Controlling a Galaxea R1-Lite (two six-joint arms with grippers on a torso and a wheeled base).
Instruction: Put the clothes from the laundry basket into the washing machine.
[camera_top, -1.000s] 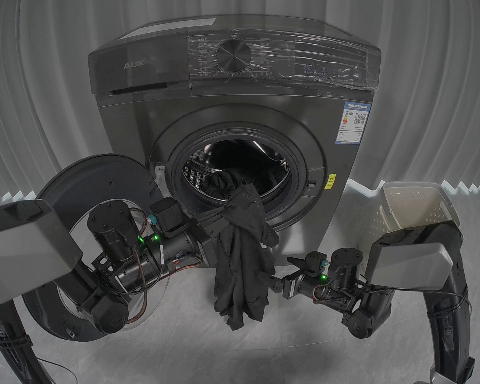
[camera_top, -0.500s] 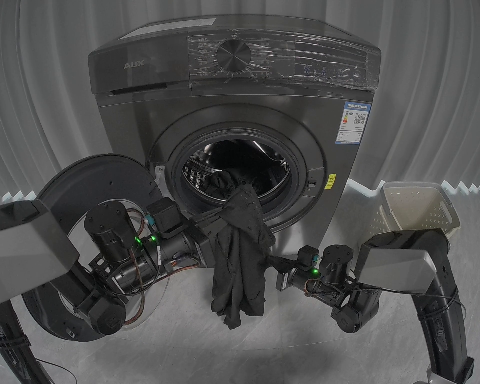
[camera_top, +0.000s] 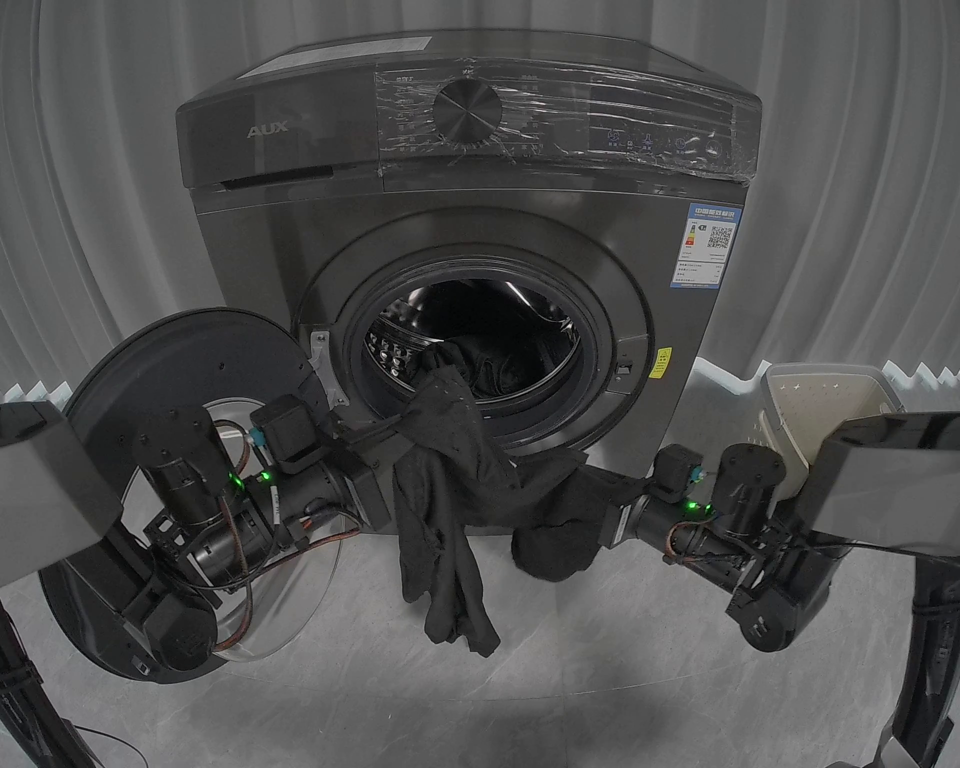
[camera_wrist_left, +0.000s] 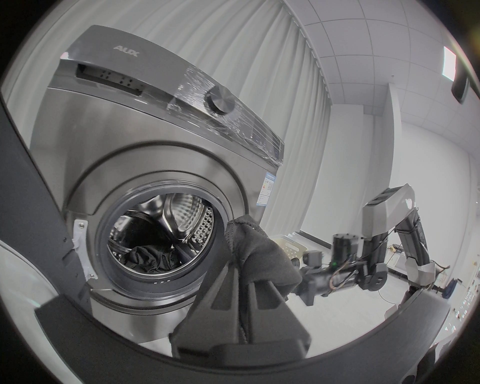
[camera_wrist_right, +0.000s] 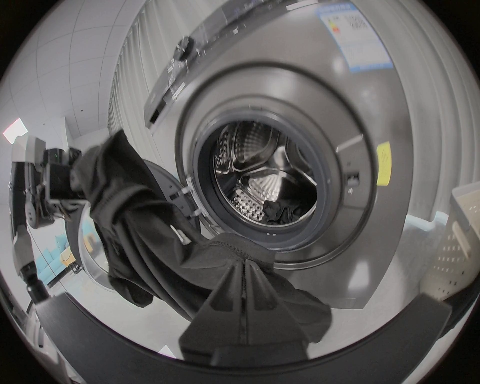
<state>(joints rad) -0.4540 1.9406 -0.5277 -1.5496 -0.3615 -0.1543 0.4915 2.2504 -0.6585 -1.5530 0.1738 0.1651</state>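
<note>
**Black garment stretched between both grippers below the drum mouth**

Our left gripper (camera_top: 392, 440) has its fingers closed on the upper fold of the black garment (camera_top: 447, 520). Our right gripper (camera_top: 603, 512) has its fingers closed on a lower corner. The cloth hangs in front of the washing machine (camera_top: 300, 250), its tail drooping toward the floor. We judge this to be the loading step: both ends must next be lifted over the rim of the drum opening (camera_top: 480, 335) and pushed in. The open door (camera_top: 190, 365) crowds our left and the laundry basket (camera_top: 835, 400) our right, so room to move is tight.
</note>
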